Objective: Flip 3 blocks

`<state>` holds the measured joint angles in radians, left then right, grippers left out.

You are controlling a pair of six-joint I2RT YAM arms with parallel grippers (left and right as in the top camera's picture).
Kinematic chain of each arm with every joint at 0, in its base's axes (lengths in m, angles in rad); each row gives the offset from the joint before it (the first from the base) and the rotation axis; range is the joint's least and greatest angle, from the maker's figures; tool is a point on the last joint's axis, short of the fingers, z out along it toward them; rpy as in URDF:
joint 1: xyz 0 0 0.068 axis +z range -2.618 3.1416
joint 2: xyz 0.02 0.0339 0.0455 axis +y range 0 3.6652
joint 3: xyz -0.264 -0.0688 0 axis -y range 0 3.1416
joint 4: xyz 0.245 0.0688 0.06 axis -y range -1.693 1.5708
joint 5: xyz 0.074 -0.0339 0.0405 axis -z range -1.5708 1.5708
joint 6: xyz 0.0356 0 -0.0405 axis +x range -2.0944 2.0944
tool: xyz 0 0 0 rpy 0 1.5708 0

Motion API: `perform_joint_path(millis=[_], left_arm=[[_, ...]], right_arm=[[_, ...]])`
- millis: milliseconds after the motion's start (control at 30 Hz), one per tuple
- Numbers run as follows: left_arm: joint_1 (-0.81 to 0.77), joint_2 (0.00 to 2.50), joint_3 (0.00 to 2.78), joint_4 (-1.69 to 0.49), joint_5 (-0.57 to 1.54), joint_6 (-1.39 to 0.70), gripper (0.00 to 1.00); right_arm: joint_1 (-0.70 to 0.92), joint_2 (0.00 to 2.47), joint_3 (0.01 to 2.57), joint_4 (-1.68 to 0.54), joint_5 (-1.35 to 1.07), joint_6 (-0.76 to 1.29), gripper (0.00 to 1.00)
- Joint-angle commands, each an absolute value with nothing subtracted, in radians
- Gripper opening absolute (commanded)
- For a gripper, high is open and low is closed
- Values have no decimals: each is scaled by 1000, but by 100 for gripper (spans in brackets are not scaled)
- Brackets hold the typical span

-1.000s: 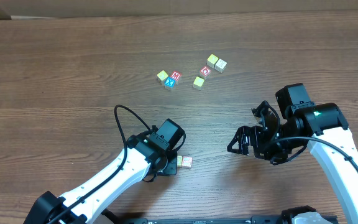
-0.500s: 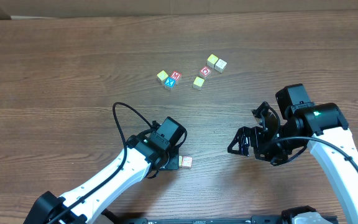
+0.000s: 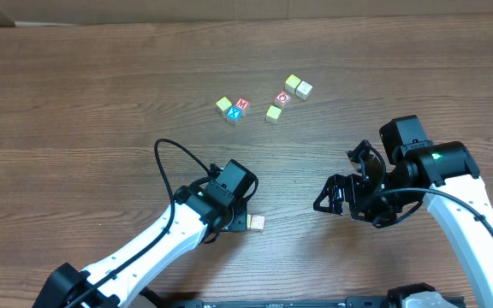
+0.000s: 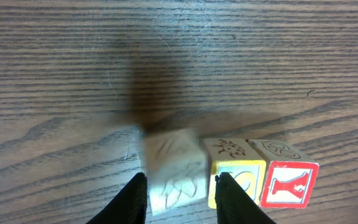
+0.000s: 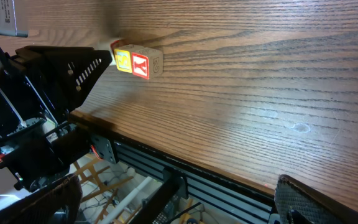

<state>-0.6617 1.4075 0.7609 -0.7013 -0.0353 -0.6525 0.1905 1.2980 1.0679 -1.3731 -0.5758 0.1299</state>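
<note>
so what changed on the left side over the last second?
Little. The left gripper crept slightly away from the near edge; its fingers straddle the white-faced block, which is blurred, so release is unclear. The yellow block, K block, right gripper and far cubes stayed put.

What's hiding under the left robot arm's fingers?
A blurry white block between the left fingers, with a yellow block and a red-framed block lined up beside it. Overhead, the arm covers most.
</note>
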Motion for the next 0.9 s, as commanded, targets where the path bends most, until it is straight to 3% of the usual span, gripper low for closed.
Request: perform_joint_path(millis=[0,667,867], left_arm=[[-668,1424,754,-697,-52,-654,29],[-668,1440,754,-653,-10,-651,28],[-660,1432,767,-661,-7,-638,17]], right_arm=[[194,1288,1094,-1371,-577,123,100],[194,1288,1095,-1379,-577,123,100],[194,1288,1094,-1380,-577,123,100]])
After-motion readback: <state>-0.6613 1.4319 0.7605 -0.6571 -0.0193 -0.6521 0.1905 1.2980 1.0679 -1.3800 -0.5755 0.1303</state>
